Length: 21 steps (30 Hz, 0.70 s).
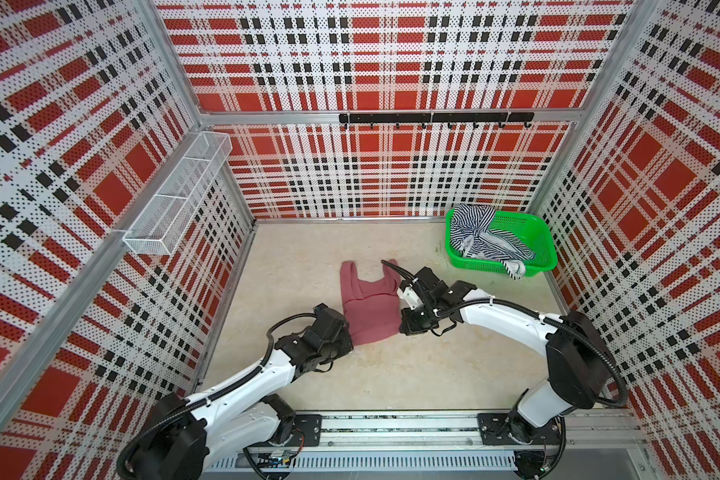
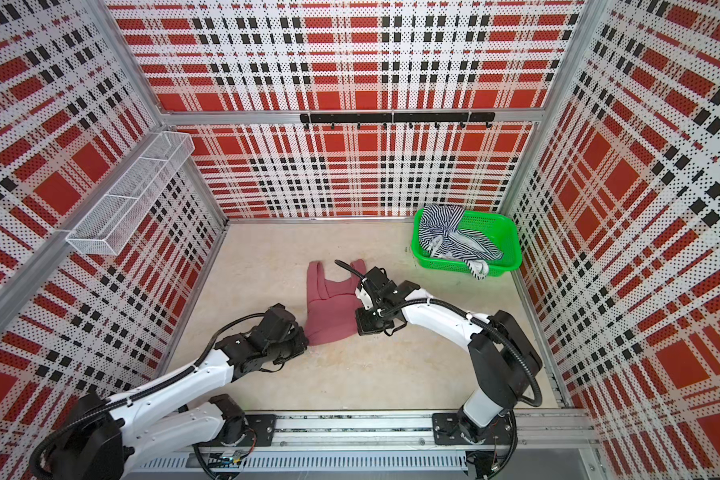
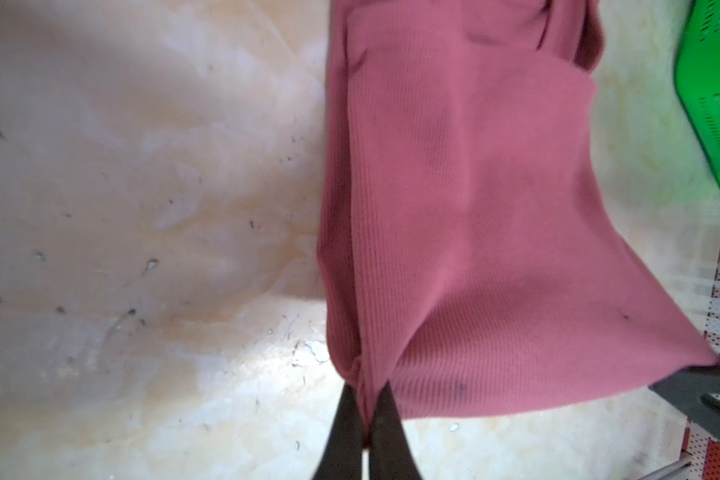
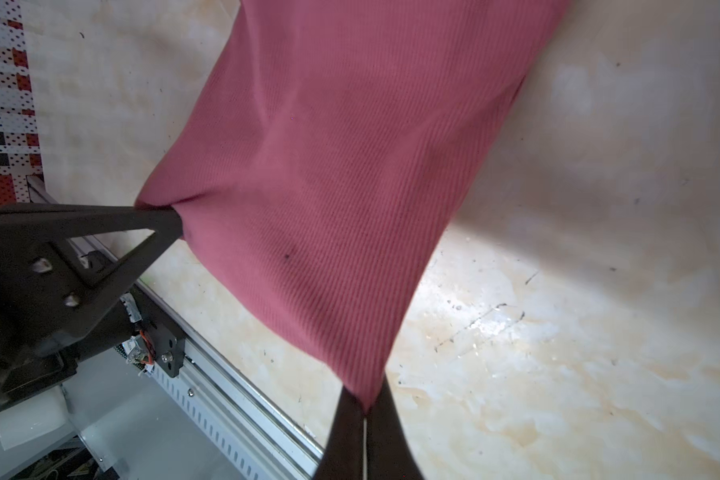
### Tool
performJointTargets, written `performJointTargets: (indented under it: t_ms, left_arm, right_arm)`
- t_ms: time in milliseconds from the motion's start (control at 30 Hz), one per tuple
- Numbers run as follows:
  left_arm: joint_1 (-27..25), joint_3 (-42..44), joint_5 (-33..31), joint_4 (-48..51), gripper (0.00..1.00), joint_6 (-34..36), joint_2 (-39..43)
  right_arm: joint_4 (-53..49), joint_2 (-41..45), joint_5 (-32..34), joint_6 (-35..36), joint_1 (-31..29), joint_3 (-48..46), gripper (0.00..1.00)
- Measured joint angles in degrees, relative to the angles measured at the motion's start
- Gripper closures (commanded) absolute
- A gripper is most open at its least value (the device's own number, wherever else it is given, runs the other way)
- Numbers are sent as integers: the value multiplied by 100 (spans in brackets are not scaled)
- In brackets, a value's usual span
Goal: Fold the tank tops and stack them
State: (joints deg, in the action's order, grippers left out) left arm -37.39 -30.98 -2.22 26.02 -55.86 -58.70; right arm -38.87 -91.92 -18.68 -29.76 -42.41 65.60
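Observation:
The dusty rose tank top (image 1: 368, 307) (image 2: 333, 311) lies mid-table with its straps pointing to the back wall. Its near hem is stretched between both grippers. My left gripper (image 3: 366, 399) (image 1: 350, 337) is shut on the hem's left corner. My right gripper (image 4: 364, 399) (image 1: 400, 329) is shut on the right corner. The right wrist view shows the rose top (image 4: 350, 145) pulled taut towards the left gripper (image 4: 175, 220). The striped tank top (image 1: 474, 232) (image 2: 443, 232) lies crumpled in the green basket (image 1: 543, 249), one end hanging over its front rim.
The green basket (image 2: 512, 249) stands at the back right corner, and its edge shows in the left wrist view (image 3: 715, 104). A white wire shelf (image 1: 175, 195) hangs on the left wall. A black hook rail (image 1: 433, 118) runs along the back wall. The arms' base rail (image 1: 391, 428) runs along the front.

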Motion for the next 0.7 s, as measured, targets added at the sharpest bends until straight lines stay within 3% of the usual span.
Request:
performJointTargets:
  t_ms: [400, 700]
  left_arm:
    - [356, -1932, -431, 1285, 100, 953, -376]
    - [905, -2406, -339, 1272, 100, 1919, -1239]
  right_arm:
    - [-975, 7, -138, 813, 149, 979, 100]
    - [-1279, -138, -138, 1180, 562, 1762, 100]
